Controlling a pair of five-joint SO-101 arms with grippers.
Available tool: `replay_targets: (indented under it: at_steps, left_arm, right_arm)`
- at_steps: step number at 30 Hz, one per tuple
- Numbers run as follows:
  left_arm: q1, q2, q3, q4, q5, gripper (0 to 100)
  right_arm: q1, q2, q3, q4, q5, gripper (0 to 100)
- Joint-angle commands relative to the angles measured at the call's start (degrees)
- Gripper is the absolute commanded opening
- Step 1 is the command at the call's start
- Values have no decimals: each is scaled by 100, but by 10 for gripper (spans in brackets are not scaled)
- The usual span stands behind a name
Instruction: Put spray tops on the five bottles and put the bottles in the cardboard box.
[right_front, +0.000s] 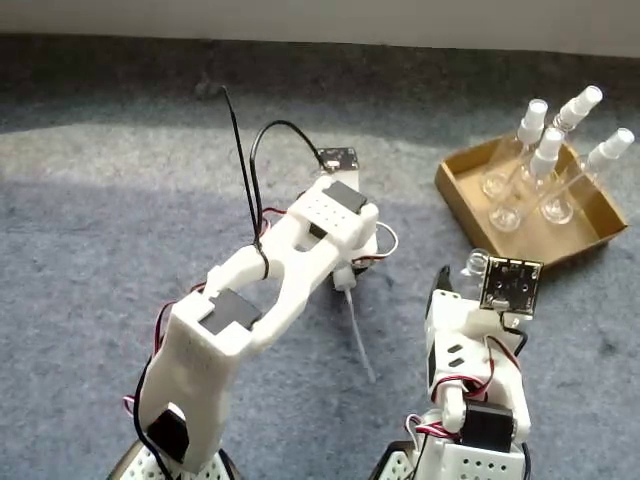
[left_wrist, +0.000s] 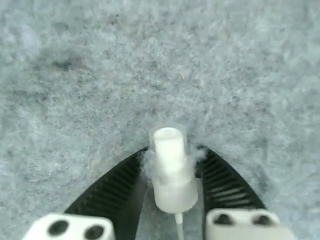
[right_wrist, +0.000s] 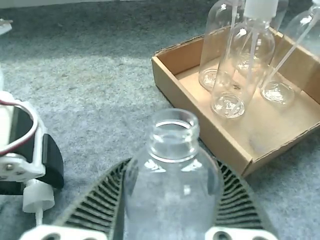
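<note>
My left gripper is closing around a white spray top that lies on the grey carpet, with the thin tube lying along it. To its right, my right gripper is shut on a clear bottle that stands upright with an open neck. The spray top lies beside and lower than that neck. The cardboard box lies at the far right and holds several capped bottles.
Grey carpet covers the table. Black and red cables run along the left arm. A dark strip runs along the far edge. The box wall is close behind the held bottle.
</note>
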Motion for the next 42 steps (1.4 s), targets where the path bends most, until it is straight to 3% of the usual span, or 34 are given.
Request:
replay_targets:
  at_steps: [1,5,16,18,22,25,32,42]
  left_arm:
    - [84,-31,-286,-79,62,39]
    - [66,-75,-330,97,44,48]
    - [-84,-901,-1833,2444,0,48]
    - [-180,-1138,-2088,2673,-325,48]
    - [-409,-1727,-2316,2884,-1424,37]
    - [-734,-2246,-2316,2892,-1864,2]
    - [-1297,-3398,-2299,2910,-1978,5]
    - [-901,-4866,-1895,2892,-2541,5]
  right_arm:
    - [31,-40,-66,-145,-18,132]
    - [31,-40,-66,-145,-18,132]
    - [-945,-40,-66,-154,-18,132]
    - [-1051,-40,-57,-154,-18,132]
    - [-1420,-40,-57,-154,-18,132]
    - [-1719,-40,-57,-207,-18,132]
    - [-2158,-40,567,-1244,-18,132]
    - [-2475,-40,884,-2141,-18,132]
